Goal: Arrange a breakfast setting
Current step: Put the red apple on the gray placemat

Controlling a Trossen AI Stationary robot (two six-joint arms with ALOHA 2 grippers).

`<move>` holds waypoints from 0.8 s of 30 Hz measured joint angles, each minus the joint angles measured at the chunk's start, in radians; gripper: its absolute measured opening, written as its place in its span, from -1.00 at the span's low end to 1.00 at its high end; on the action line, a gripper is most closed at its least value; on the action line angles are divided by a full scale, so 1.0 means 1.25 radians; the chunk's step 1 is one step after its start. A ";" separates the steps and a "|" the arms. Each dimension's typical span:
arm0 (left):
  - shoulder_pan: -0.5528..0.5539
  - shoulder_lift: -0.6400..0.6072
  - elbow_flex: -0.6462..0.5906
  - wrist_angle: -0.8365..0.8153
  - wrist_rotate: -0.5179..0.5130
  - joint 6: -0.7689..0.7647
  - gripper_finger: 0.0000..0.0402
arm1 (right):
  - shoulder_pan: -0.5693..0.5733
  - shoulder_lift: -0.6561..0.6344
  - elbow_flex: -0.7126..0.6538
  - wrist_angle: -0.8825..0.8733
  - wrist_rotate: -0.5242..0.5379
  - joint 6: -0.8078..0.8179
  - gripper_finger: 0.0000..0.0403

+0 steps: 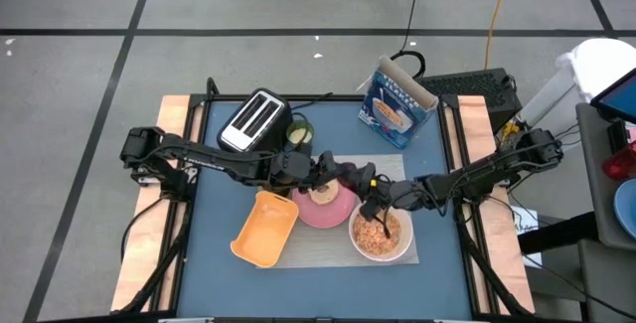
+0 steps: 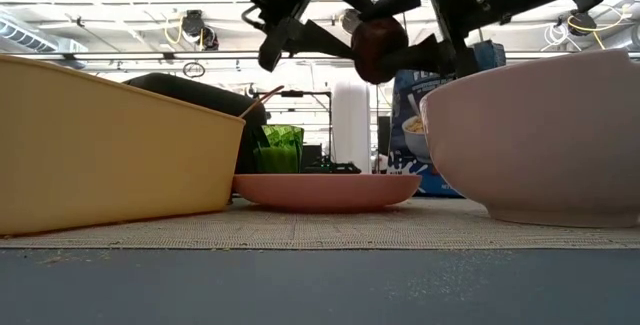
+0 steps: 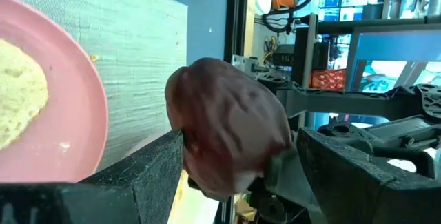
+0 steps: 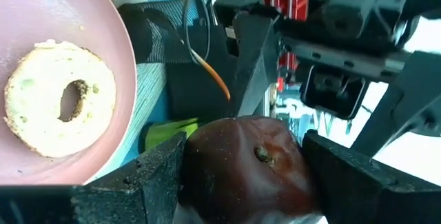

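A dark-red fruit [image 2: 378,45] hangs in the air between my two grippers, above the gap between the pink plate [image 2: 325,190] and the white bowl [image 2: 540,135]. My left gripper [image 1: 335,172] comes from the left and my right gripper [image 1: 374,202] from the right; only the right one is shut on the fruit. A toasted bagel [image 4: 60,107] lies on the plate [image 1: 333,216]. The bowl's rim [image 1: 407,242] rings tan cereal [image 1: 376,239]. Plate and bowl rest on the grey mat [image 1: 318,251]. I cannot make out a spoon. My left gripper is part open by the fruit's wrinkled body [image 3: 227,120], coming about level from the table's left. The fruit is lifted clear. My right gripper pinches the fruit's opposite sides near the stem end [image 4: 262,156] between its two fingers [image 4: 155,172], coming from the table's right. The fruit hangs clear of plate and bowl.
A yellow tray [image 1: 263,229] lies tilted on the mat's left part, beside the plate. A black-and-silver toaster [image 1: 255,119] and a green item [image 1: 300,132] stand at the far left, and a blue cereal box [image 1: 397,104] at the far right.
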 joint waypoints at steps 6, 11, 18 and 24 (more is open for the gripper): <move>0.003 -0.001 0.002 0.001 -0.013 0.017 0.41 | 0.000 0.001 -0.001 -0.001 0.051 0.069 0.30; 0.008 -0.003 0.002 -0.033 -0.012 0.040 0.41 | 0.000 0.001 -0.002 -0.004 0.090 0.105 0.30; 0.034 -0.047 0.002 -0.134 -0.006 0.122 0.41 | -0.015 0.001 -0.002 0.001 0.102 0.172 0.30; 0.063 -0.121 0.002 -0.222 -0.007 0.316 0.41 | -0.049 0.001 -0.002 0.018 0.117 0.253 0.30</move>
